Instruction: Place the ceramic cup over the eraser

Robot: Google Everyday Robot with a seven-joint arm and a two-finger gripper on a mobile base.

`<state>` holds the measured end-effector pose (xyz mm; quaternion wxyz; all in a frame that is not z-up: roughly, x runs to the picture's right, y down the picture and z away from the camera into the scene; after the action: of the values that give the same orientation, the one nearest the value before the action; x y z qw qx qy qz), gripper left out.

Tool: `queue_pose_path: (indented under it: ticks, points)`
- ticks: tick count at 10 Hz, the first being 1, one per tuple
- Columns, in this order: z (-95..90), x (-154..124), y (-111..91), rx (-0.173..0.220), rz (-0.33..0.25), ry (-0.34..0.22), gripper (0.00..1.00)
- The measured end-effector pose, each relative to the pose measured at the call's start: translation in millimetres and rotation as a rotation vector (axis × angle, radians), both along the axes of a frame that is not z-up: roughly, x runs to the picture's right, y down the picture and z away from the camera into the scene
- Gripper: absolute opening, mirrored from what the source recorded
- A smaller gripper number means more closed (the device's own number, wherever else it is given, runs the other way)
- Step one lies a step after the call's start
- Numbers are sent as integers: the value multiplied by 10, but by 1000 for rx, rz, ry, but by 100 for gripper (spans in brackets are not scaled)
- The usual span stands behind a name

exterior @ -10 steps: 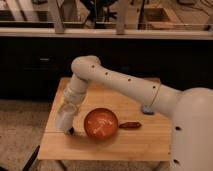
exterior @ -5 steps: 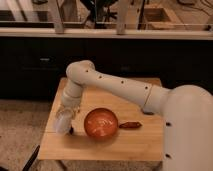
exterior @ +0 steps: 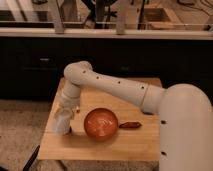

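Observation:
The off-white ceramic cup (exterior: pixel 61 123) is at the left edge of the wooden table (exterior: pixel 135 145), in my gripper (exterior: pixel 65 112), which comes down on it from above. The cup looks slightly tilted, with its lower end at or just above the tabletop. A small dark spot (exterior: pixel 70 131) shows by the cup's base; I cannot tell whether it is the eraser. A small reddish-brown elongated object (exterior: pixel 131 125) lies to the right of the orange bowl (exterior: pixel 101 124).
The wide glossy orange bowl stands in the middle of the table, right next to the cup. My white arm (exterior: pixel 120 87) spans the table from the right. A dark counter runs behind the table. The floor lies to the left.
The arm has swung slightly left, and the cup has shifted a little toward the table's left edge. The bowl and the reddish-brown object have not moved.

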<state>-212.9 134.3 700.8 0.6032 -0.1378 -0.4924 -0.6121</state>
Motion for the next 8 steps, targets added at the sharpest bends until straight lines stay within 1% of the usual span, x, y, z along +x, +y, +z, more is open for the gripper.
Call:
queue_pose_path:
  ticks: [3,5,8]
  points:
    - [33,-34,1,6,-15,-7,0]
    - [42,-61,8,9,-26,-12,6]
    - [69,-81,10,14,-39,-17,6]
